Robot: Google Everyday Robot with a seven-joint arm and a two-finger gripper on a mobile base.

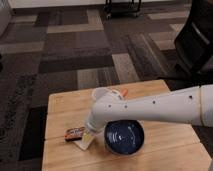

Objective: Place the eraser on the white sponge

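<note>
The eraser (75, 132), a small dark block with reddish patches, is held in my gripper above the front left of the wooden table (60, 107). It appears by the upper left edge of the white sponge (84, 143), a cream pad lying just to its right and nearer the front. My gripper (90, 129) is at the end of the white arm, right above the sponge and closed on the eraser's right end. The arm's wrist hides most of it.
A dark blue bowl (124, 138) sits right of the sponge, under the arm. A white cup (100, 93) and an orange carrot-like piece (124, 92) stand at the table's back edge. A black chair (197, 37) is at the right, on patterned carpet.
</note>
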